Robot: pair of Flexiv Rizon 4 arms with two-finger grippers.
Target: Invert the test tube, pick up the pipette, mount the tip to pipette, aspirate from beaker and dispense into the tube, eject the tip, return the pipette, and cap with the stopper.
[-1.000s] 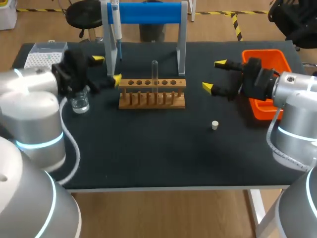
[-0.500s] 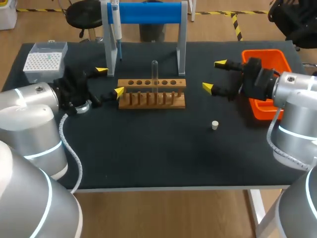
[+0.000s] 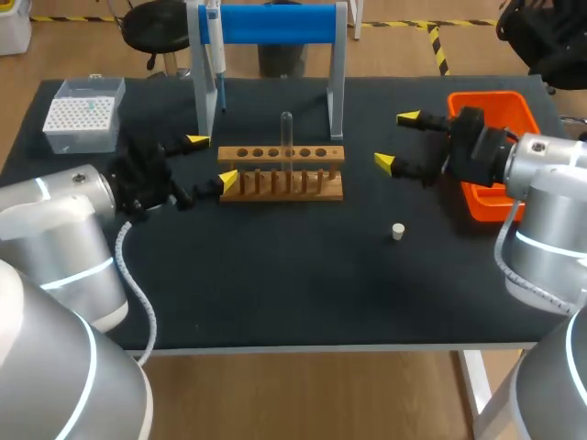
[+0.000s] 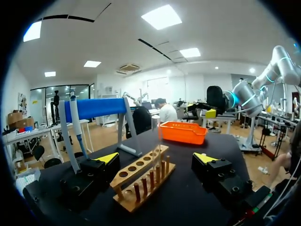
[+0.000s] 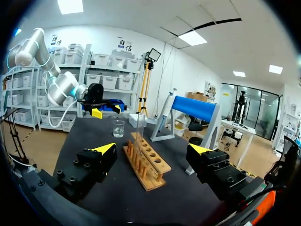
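Observation:
A clear test tube stands in the wooden rack at mid table, its open end up. My left gripper is open just left of the rack's end, nothing between its fingers; in the left wrist view the rack and tube lie right ahead of the gripper. My right gripper hangs open to the right of the rack, empty. The pipette hangs on the blue stand. The white stopper lies on the mat. The beaker shows in the right wrist view beyond the rack.
A tip box sits at the back left. An orange bin stands at the right edge, behind my right arm. In the head view my left arm covers the beaker's spot.
My left gripper has swung rightward and nearer to the rack's left end, moving over the beaker. The right arm has not moved.

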